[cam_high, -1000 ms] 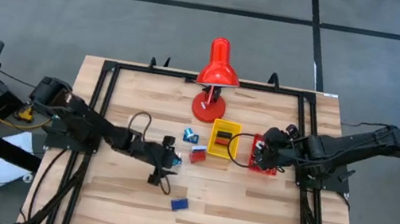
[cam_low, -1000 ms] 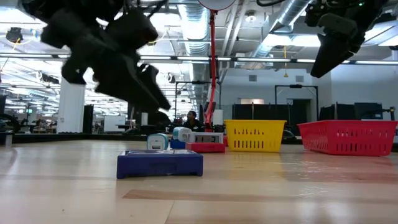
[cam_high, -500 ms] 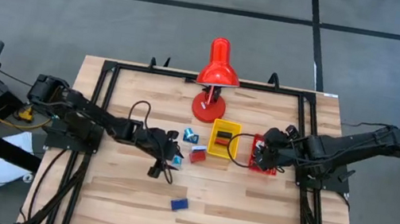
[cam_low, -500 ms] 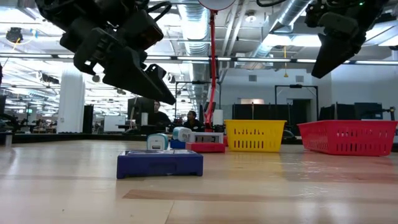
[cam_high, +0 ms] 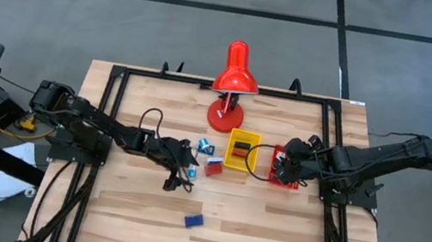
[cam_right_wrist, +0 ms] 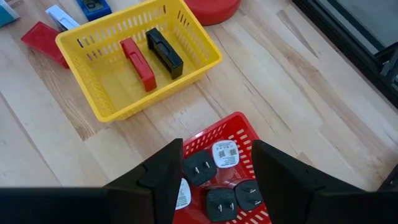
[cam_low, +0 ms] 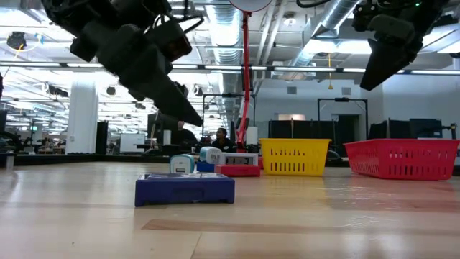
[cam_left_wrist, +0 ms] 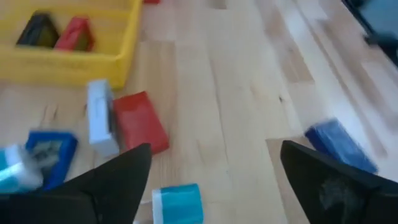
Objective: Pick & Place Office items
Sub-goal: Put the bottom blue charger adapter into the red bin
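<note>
While the right end effector (cam_high: 289,166) hovers half-open and empty over the red tray (cam_high: 276,179), the left end effector (cam_high: 181,176), jaws wide and empty, hangs just beside the red block (cam_left_wrist: 140,122), clearly the nearer arm.

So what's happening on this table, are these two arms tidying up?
It's sorting small office items into baskets. The left pincer hangs open and empty over loose pieces near the red block, with a blue block lying apart nearer the table's front edge. The yellow basket holds a red piece and a black one. The right pincer hovers over the red basket, which holds black and white plug adapters.
</note>
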You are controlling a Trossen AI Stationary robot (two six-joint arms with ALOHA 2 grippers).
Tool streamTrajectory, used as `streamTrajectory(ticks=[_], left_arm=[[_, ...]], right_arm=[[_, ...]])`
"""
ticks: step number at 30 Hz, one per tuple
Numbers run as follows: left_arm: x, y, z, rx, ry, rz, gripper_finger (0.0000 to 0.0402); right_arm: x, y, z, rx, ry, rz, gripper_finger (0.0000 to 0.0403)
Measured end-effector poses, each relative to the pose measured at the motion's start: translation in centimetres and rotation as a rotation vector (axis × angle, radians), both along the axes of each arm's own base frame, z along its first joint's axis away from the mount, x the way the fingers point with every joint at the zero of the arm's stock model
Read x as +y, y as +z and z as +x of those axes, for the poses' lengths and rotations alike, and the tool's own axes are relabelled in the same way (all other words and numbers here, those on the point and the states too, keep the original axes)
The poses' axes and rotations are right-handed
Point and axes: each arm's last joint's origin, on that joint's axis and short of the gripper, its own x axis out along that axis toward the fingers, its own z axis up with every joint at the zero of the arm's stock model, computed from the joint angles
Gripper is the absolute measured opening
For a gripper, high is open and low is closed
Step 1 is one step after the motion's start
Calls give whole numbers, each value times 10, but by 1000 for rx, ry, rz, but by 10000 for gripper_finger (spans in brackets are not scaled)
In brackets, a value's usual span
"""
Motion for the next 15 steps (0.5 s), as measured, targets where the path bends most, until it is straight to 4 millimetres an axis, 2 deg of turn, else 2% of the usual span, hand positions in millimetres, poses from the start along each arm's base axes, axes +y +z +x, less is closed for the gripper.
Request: streamTrajectory(ticks=[2, 8, 11, 15], left_arm=[[-3, -1, 0, 7, 89, -28, 361], [-35, 5, -3, -73, 336, 152, 354], [-46, 6, -7, -129, 477, 176, 347], [-56, 0, -9, -143, 536, 146, 342]], right_arm=[[0, 0, 0, 2, 3, -2, 183], [-1, 0, 0, 21, 32, -33, 183], [-2, 0, 0, 21, 28, -35, 183], [-2, 0, 0, 21, 29, -36, 183]])
